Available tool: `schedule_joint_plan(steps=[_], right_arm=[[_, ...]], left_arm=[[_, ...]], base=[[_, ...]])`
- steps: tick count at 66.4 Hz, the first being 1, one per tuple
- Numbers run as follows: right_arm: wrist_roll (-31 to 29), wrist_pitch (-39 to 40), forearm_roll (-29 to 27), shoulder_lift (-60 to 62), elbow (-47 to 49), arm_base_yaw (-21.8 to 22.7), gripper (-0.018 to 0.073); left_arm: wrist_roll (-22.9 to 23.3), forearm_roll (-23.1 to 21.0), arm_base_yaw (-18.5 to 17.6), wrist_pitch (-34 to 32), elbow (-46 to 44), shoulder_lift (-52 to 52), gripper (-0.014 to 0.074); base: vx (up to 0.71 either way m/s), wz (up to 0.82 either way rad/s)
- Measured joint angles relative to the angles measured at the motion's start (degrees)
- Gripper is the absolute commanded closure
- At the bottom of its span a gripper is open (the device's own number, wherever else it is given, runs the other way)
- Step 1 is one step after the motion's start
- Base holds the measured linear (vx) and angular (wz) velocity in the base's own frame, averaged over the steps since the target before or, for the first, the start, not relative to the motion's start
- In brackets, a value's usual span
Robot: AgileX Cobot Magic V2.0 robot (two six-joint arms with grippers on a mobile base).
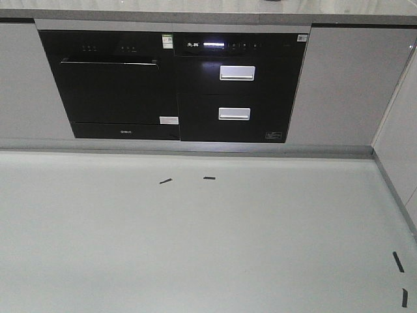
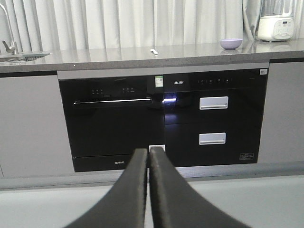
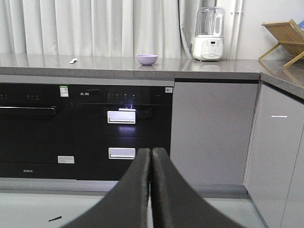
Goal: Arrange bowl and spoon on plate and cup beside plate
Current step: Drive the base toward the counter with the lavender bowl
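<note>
A lavender bowl (image 3: 147,59) stands on the grey countertop (image 3: 104,66), also seen as the bowl (image 2: 231,43) in the left wrist view. A small pale spoon (image 3: 73,61) lies on the counter to the left of it, the same spoon (image 2: 154,51) showing in the left wrist view. Plate and cup are out of view. My left gripper (image 2: 148,154) is shut and empty, held in front of the cabinets. A little above counter height, my right gripper (image 3: 151,153) is shut with nothing in it. Neither gripper shows in the front view.
Black built-in appliances (image 1: 172,88) with silver drawer handles sit under the counter. A white blender (image 3: 208,35) stands at the counter's right, a wooden rack (image 3: 287,35) on the side counter, a sink tap (image 2: 7,33) at far left. Black tape marks (image 1: 166,180) lie on the floor.
</note>
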State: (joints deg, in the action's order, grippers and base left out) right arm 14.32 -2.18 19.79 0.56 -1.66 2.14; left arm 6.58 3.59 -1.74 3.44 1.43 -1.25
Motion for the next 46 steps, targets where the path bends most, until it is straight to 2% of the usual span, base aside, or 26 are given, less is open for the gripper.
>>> schedule_joint_plan(steps=[46], right_arm=[[0.00, 0.00, 0.00, 0.00, 0.00, 0.00, 0.0561]], left_arm=[[0.00, 0.00, 0.00, 0.00, 0.00, 0.00, 0.0602]], base=[[0.09, 0.00]])
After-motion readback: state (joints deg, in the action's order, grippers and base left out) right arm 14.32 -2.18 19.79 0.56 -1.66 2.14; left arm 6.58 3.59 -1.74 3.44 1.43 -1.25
